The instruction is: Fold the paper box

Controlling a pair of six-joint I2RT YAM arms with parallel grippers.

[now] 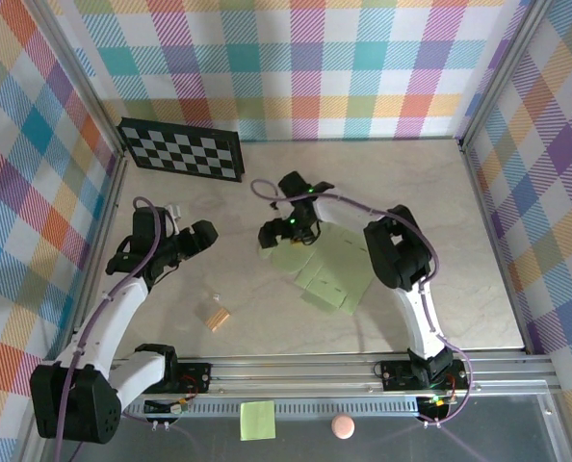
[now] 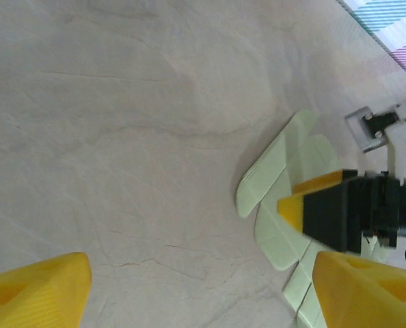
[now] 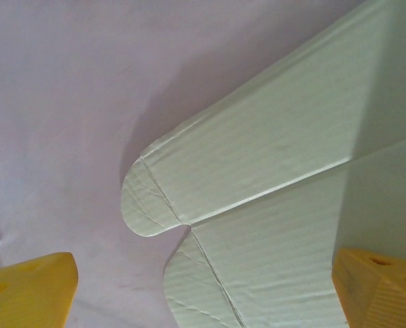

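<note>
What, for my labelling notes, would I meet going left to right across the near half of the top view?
left arm's base → small tan block → yellow-green sticky note → pink ball → right arm's base

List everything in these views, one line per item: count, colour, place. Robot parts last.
paper box: one, pale lime green, flat at the table's centre
checkerboard: one, black and white, far left corner
tan block: one, tan, near left of the table
sticky note: one, yellow-green, on the ledge in front of the arm bases
round object: one, pink, right of the sticky note
table: one, beige marbled
walls: three, pastel plaid
left gripper: one, yellow fingers, open, over table left of the box
right gripper: one, yellow fingers, open, over a rounded box flap
</note>
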